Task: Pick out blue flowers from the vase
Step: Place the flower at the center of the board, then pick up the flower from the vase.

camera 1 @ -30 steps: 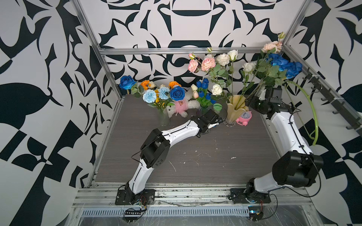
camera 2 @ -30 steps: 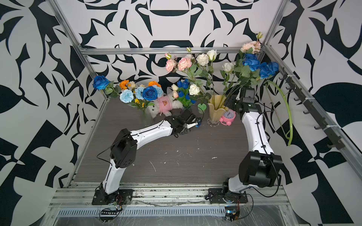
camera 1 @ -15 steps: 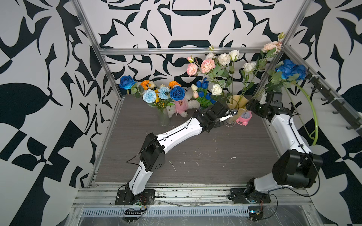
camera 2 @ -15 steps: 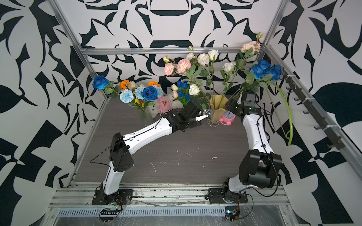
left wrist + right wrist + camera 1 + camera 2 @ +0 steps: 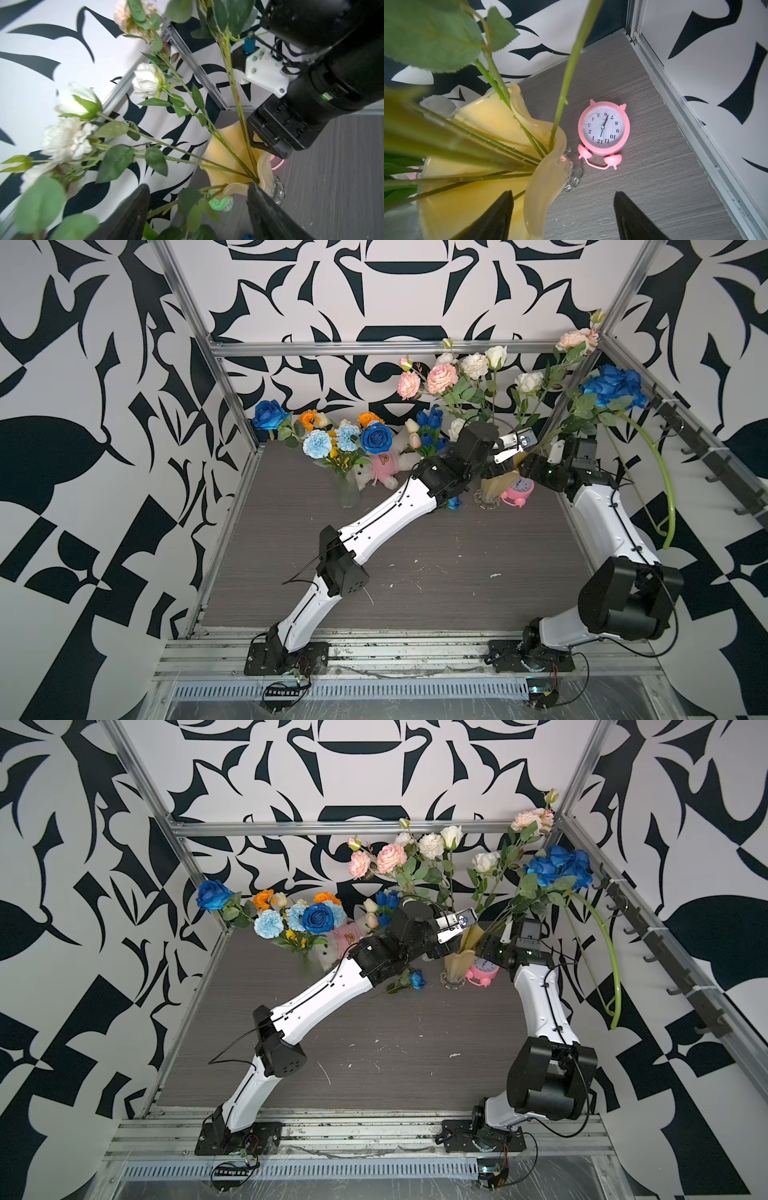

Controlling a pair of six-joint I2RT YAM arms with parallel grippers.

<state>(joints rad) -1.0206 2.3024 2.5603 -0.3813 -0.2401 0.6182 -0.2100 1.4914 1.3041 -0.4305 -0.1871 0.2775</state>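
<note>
Looking at the ruffled yellow glass vase, I judge that I am approaching the next blue stem. The left gripper is spread wide well above the mouth of the vase. Leaves and thin green stems pass between its fingers, but it pinches nothing. The right gripper is also spread and empty, with one finger in front of the vase rim and the other above the grey wooden table, near the small pink alarm clock.

The cluster of deep-blue roses stands high at the upper right of both top views, on leafy stems that lean down toward the vase. I cannot tell which stem at the mouth belongs to them. One small blue rose lies on the table under the left forearm, near the vase foot. A long curved green stem hangs along the right wall, and I cannot tell where it begins.

To do this step well, I would trace the blue heads down to their own stem before closing, because the white roses share the same mouth and the stems cross. I would pinch low and pull along the stem. The other gripper should steady the vase, since the glass may tip and the clock stands close.
</note>
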